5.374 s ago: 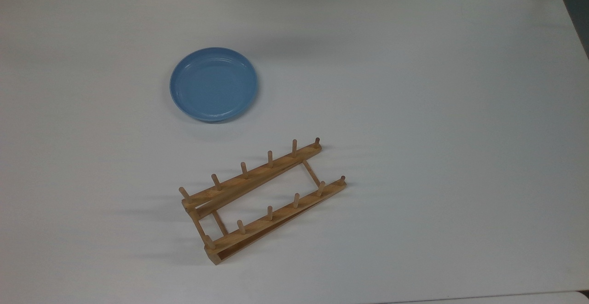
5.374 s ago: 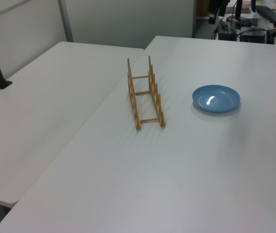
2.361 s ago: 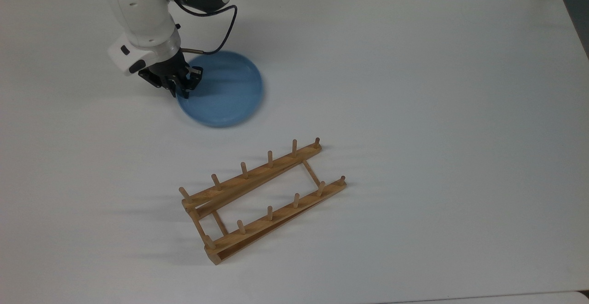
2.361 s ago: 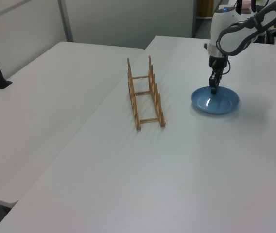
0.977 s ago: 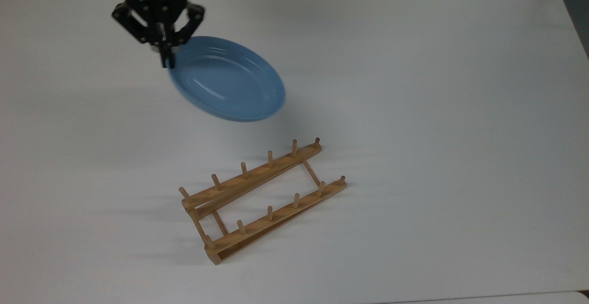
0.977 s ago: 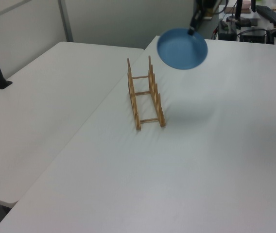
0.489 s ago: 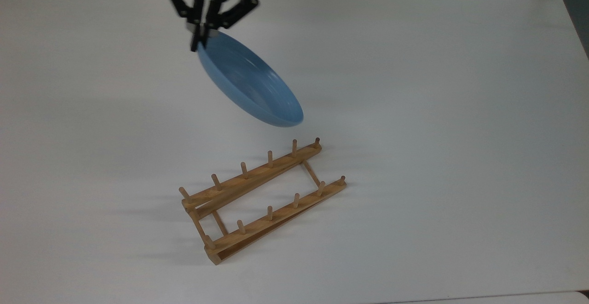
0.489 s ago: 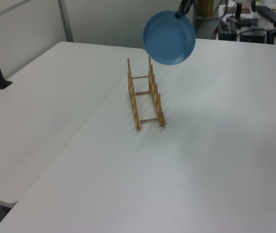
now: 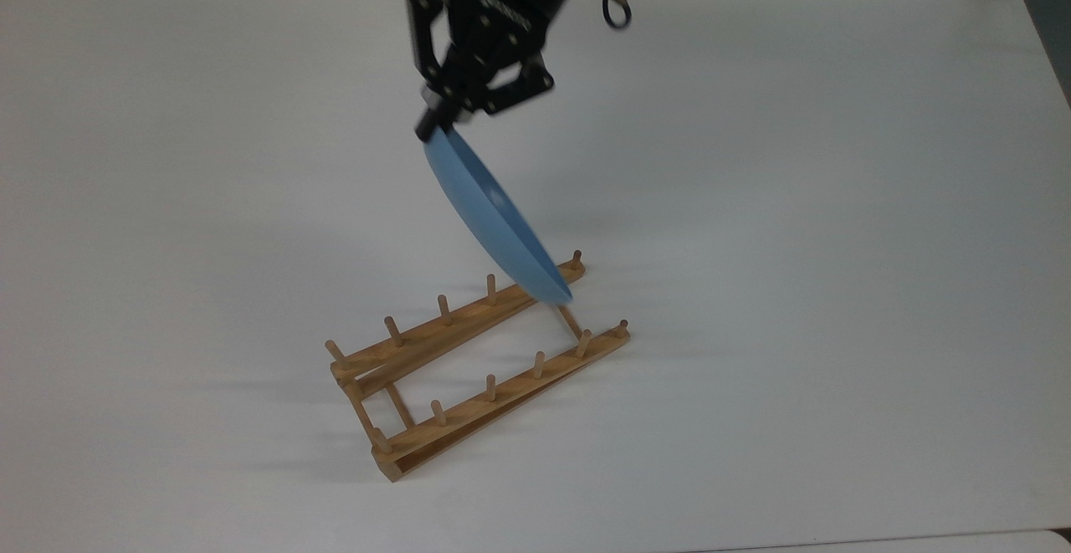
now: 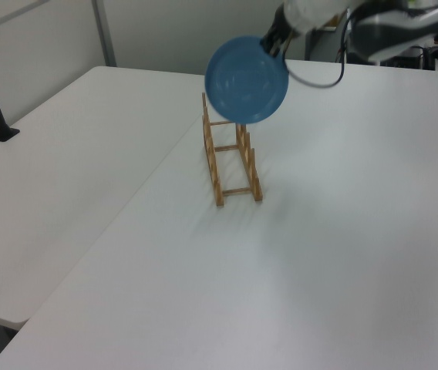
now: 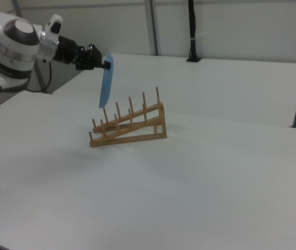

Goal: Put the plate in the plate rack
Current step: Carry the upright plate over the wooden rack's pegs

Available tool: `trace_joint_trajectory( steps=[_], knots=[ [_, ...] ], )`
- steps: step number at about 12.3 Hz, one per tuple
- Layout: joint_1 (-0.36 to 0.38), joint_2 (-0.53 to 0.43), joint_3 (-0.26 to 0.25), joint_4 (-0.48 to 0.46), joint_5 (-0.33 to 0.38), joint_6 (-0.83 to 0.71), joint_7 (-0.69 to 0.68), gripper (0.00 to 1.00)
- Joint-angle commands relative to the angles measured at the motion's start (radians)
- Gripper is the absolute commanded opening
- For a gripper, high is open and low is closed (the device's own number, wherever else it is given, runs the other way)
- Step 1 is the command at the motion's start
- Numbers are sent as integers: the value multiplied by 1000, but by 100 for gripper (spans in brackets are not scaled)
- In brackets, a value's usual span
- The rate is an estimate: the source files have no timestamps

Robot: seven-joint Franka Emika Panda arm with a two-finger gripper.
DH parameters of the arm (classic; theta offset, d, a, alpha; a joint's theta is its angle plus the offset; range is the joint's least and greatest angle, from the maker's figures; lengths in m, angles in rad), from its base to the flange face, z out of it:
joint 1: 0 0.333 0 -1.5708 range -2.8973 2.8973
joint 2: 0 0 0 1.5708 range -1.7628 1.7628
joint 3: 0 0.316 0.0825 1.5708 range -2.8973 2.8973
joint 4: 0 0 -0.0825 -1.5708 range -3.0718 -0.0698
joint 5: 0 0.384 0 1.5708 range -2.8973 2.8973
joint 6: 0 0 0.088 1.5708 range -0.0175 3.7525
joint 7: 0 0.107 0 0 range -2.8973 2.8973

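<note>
Where half a second ago it hung tilted at the upper centre of the top view, the plate [image 9: 494, 218] now stands almost on edge, its lower rim over the upper-right end of the plate rack [image 9: 477, 360] at mid-frame, apparently not yet between the pegs. That puts the carry near its end, with the lowering into a slot probably next. The fingers [image 9: 431, 122] of the gripper [image 11: 105, 64] are clamped on the plate's top rim, holding it clear of the white counter [image 9: 795, 202].

The plate [image 10: 246, 79] looks smooth and glossy; the plate rack [image 9: 468, 369] is matt bare wood.
</note>
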State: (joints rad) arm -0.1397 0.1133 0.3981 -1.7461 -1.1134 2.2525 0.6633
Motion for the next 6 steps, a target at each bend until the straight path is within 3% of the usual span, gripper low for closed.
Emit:
trace_joint_trajectory(
  steps=[1,6],
  knots=[
    [40,57,-7,-3,-164,7,140,0],
    [98,132,-7,0,-328,-45,283,0]
  ],
)
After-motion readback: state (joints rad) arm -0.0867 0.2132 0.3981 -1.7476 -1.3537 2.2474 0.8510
